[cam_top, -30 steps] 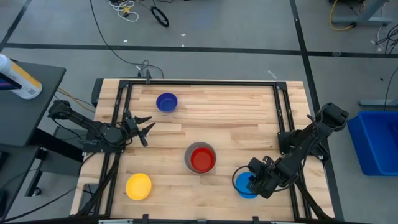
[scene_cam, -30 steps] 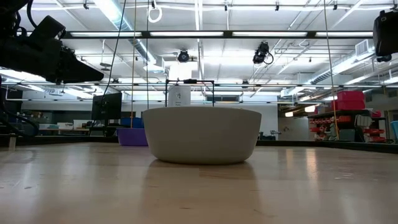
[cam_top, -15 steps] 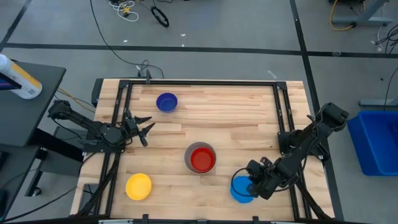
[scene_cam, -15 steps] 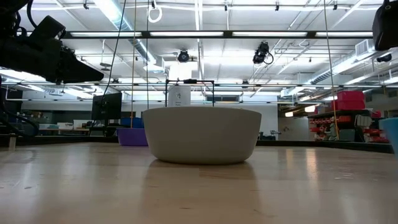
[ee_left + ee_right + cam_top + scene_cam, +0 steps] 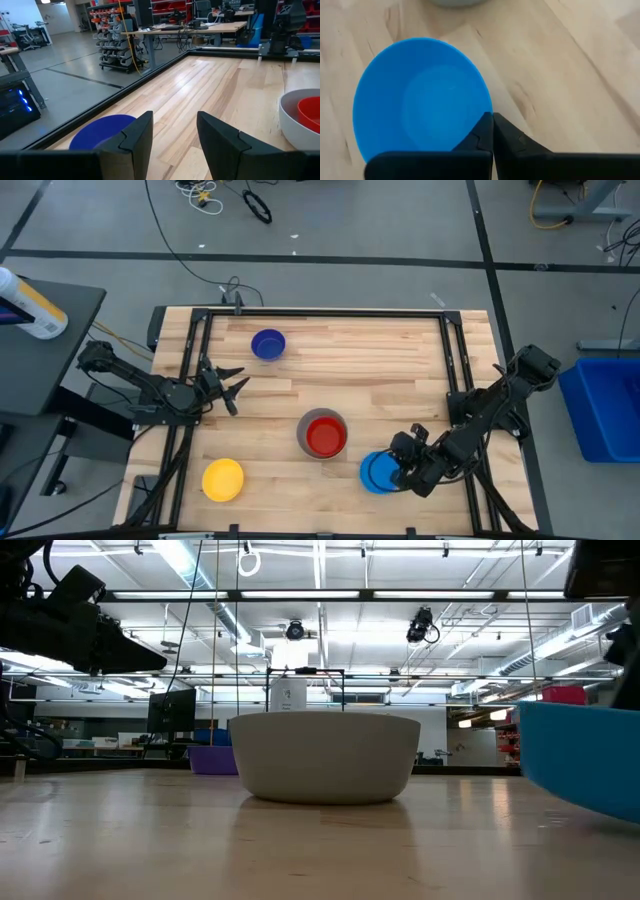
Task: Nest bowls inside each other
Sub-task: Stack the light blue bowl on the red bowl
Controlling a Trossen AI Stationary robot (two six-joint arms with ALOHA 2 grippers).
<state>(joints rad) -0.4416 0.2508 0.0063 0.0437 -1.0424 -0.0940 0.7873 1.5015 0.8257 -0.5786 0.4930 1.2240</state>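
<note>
High: right claw [image 5: 402, 471] pinches the light blue bowl [image 5: 378, 471] by its rim, near the counter's [image 5: 380, 360] front edge, right of the grey bowl [image 5: 303, 430] holding the red bowl [image 5: 325, 437]. Dark blue bowl [image 5: 267, 344] near back edge, yellow bowl [image 5: 222, 479] front-left. Left claw [image 5: 232, 387] parted, empty, by left edge.
Low: light blue bowl tilted, lifted off the counter.
Right wrist: fingers [image 5: 485, 132] closed on the rim.

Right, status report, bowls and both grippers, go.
Right gripper shut on light blue bowl rim, bowl beside the grey bowl holding the red bowl. Left gripper open, idle at table's left. Path clear.
</note>
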